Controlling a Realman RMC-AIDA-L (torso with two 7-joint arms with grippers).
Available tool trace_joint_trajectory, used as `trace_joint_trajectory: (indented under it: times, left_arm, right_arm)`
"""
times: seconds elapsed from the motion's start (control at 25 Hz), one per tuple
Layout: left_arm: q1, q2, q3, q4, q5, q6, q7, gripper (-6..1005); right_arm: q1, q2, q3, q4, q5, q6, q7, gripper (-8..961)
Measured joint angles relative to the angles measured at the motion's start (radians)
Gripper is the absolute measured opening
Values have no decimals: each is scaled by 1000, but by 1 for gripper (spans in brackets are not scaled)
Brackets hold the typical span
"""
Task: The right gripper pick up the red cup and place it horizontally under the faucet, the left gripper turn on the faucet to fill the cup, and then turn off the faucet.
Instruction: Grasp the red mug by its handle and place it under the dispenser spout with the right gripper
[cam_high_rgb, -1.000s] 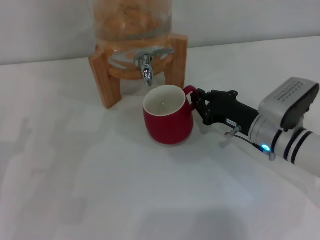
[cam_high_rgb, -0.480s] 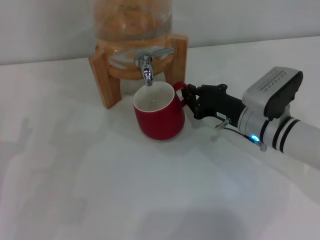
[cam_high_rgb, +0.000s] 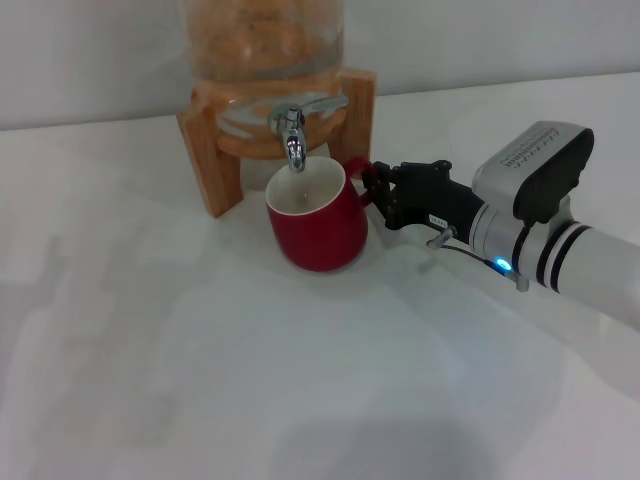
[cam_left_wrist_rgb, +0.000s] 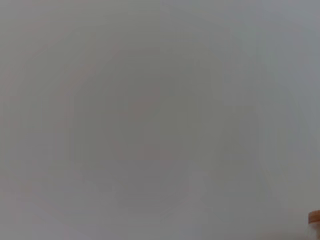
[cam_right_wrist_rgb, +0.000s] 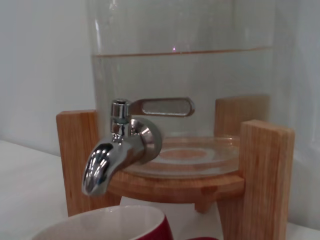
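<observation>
red cup (cam_high_rgb: 316, 226): glossy red, white inside | faucet (cam_high_rgb: 292, 135): shiny chrome | stand (cam_high_rgb: 208, 158): light wood

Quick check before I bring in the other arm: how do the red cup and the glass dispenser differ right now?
The red cup is squat, opaque and looks empty, white inside; the glass dispenser is tall, clear and holds liquid. The cup is held tilted, while the dispenser is raised on a wooden stand. The right gripper grips the cup's handle; nothing touches the dispenser. Only the dispenser stands upright.

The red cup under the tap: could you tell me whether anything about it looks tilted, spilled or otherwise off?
Yes, it looks tilted. The red cup leans to the left beneath the faucet, held at its handle by the right end effector; no spill shows.
</observation>
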Motion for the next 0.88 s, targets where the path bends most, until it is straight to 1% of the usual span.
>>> trace_joint_trajectory:
  times: [0.88]
  left_arm:
    - [-7,-1,3,1,7,-5,0,863]
  right_arm:
    - [1,0,1,-3,-1,4,-8,137]
